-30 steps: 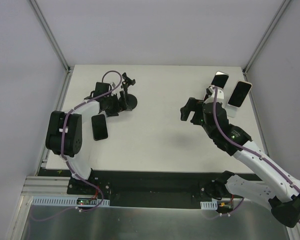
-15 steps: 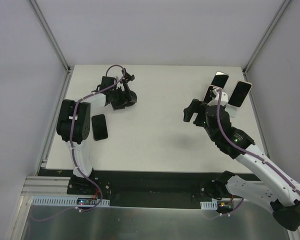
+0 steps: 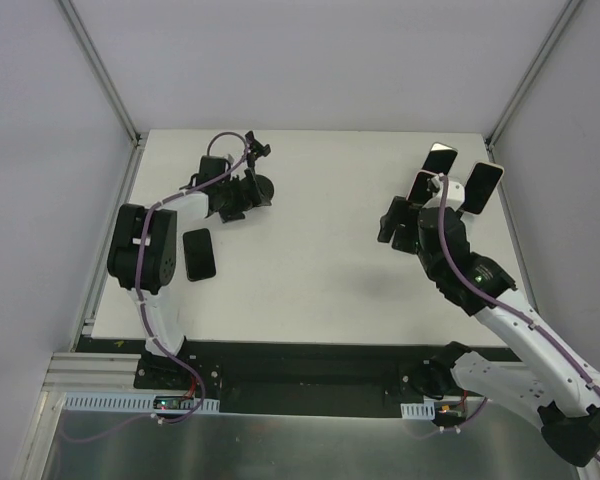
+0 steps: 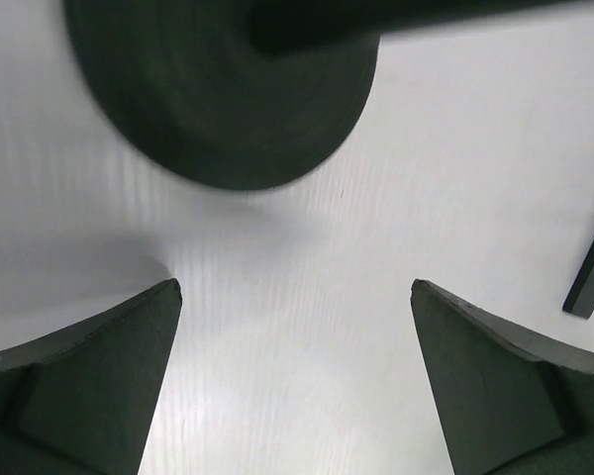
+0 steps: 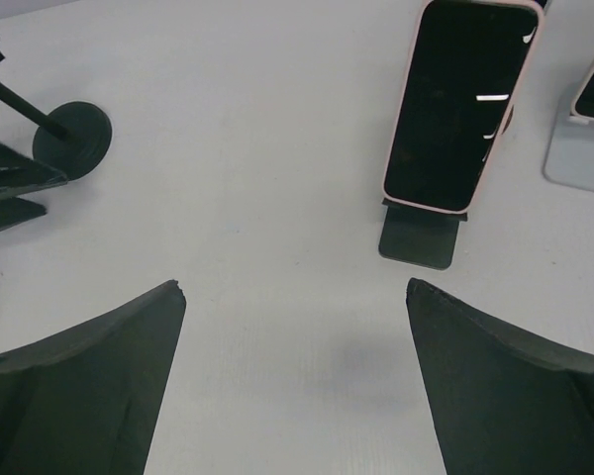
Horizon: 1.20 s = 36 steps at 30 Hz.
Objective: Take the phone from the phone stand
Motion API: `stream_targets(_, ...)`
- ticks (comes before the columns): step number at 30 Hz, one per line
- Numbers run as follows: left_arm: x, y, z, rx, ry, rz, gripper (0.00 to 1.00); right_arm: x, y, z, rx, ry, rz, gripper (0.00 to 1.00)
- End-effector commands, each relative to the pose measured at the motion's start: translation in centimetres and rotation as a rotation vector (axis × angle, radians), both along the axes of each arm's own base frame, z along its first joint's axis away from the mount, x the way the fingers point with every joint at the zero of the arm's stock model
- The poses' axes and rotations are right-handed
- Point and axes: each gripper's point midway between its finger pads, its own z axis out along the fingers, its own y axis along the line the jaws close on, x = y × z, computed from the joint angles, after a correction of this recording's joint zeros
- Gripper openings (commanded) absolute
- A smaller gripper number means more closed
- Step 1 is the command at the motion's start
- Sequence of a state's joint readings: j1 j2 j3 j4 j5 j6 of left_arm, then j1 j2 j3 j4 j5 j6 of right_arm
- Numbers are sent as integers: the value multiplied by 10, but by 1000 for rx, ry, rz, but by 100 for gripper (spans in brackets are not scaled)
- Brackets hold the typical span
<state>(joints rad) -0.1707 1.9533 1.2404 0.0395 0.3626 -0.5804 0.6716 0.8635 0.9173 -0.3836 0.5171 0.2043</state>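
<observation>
Right claw (image 5: 295, 287) spread, empty; phone (image 5: 460, 104) propped on stand (image 5: 421, 237) ahead-right, apart. Left claw (image 4: 295, 287) spread.

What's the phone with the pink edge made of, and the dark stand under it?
Phone: glossy screen, probably glass, as it shows bright reflections; pink rim looks like a plastic or rubber case. Stand: flat, matte dark plate, plastic or painted metal, can't tell.

- The surface (image 5: 277, 247) is showing matt white, finely ribbed.
- The phone (image 5: 460, 109) is gleaming glossy black on its face, smooth pink at its rim.
- The round stand base (image 4: 218, 89) is looking matt black.
</observation>
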Motion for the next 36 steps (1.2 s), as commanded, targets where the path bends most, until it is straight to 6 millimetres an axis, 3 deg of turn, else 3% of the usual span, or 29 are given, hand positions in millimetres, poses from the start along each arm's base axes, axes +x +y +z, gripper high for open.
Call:
stream_targets(1,-28,14,29,69,-80,1,99,9,-15,25,-60,-17,-19,96)
stream_targets(2,-33,16,46,71,-122,1,99,13,-20,25,-66,-9,-34,96)
stream_targets(4,-51,23,45,99,-123,-7,99,18,-22,24,-71,21,-35,96)
stream_targets(5,-57,25,65,103,-172,-6,99,22,-30,23,-74,31,-61,96)
stream_targets(7,-74,32,69,135,-178,-17,99,29,-34,20,-83,63,-78,96)
stream_targets(8,-80,36,88,152,-236,-25,99,34,-42,18,-86,77,-106,96)
stream_targets(10,-96,45,95,201,-245,-33,99,43,-45,10,-87,115,-122,96)
stream_targets(11,-103,50,114,233,-314,-45,99,51,-52,2,-91,146,-148,96)
stream_targets(13,-117,65,118,301,-338,-32,99,60,-59,-5,-69,178,-169,96)
stream_targets(14,-127,71,134,336,-406,-38,99,69,-60,-11,-73,201,-177,96)
stream_targets(19,-167,101,145,456,-475,10,99,100,-69,-26,-66,230,-217,96)
stream_targets(20,-176,105,158,457,-534,38,99,107,-72,-35,-74,251,-230,96)
stream_targets(26,-203,131,145,542,-598,125,99,137,-83,-54,-96,280,-284,96)
stream_targets(32,-197,146,147,623,-608,166,99,156,-87,-67,-101,278,-297,96)
stream_targets(36,-192,143,144,624,-590,136,99,161,-93,-76,-117,296,-321,96)
